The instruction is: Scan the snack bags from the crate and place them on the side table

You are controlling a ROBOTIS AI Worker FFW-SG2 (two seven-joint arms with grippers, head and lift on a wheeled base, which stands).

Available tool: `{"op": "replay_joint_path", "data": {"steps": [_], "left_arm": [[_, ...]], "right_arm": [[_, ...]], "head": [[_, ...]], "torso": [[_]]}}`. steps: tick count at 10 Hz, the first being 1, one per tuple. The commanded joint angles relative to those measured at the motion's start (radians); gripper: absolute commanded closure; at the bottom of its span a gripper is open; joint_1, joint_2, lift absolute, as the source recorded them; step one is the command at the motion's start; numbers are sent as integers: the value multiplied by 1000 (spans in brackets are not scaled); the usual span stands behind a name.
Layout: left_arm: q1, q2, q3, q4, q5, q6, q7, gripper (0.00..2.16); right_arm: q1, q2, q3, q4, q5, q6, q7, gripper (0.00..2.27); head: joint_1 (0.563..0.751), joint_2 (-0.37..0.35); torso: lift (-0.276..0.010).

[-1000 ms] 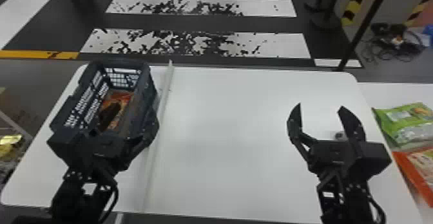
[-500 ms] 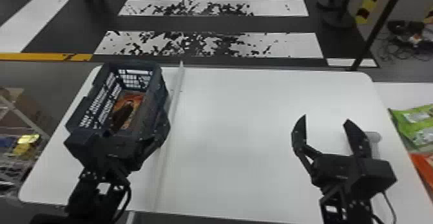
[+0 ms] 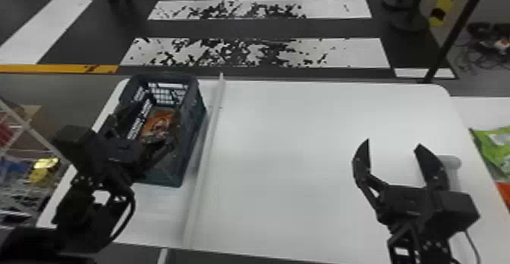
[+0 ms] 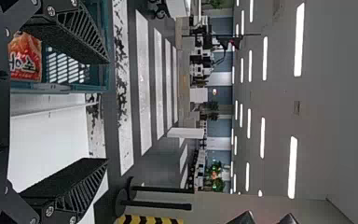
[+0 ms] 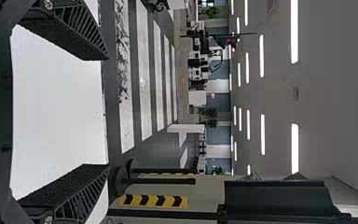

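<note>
Black and spread wide, the left gripper (image 3: 157,111) is over the crate (image 3: 189,138), inside which lies an orange snack bag (image 3: 156,124). Well right of the crate, the right gripper (image 3: 394,142) has its fingers far apart, and farther right lies a green bag (image 3: 497,145).

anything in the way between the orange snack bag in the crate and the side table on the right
Yes. The crate has a raised wall beside the snack bag, a pale bar lies on the table, and the open right gripper hangs over the table's right part, before the side table.
</note>
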State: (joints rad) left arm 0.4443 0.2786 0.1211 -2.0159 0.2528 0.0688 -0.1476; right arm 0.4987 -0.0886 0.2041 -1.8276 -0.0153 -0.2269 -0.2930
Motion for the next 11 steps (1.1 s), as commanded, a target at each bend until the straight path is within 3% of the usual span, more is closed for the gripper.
{"op": "replay_joint_path", "data": {"steps": [1,2,4,6,9,11], "left_arm": [[-53,34,55,-9,2,87,-38,144],[-99,47,88,-6,0,179,-76,144],[-179,108,111,28,-38,290,-147,147],[-254,149,109,88,-56,348,-165,140],[-363,192,61,210,-147,378,-268,140],[-394,208,57,261,-188,382,-299,140]], "right_arm": [[4,-2,0,2,0,2,2,60],[6,-2,1,2,0,5,3,60],[7,-3,3,2,0,18,6,60],[7,-3,3,2,2,36,8,60],[6,-8,20,2,15,61,9,63],[3,-17,35,2,20,82,11,63]], "head": [[695,117],[695,134],[695,169],[695,191],[695,223],[695,231]], "torso": [[-50],[-50],[-50],[-50],[-50],[-50]]}}
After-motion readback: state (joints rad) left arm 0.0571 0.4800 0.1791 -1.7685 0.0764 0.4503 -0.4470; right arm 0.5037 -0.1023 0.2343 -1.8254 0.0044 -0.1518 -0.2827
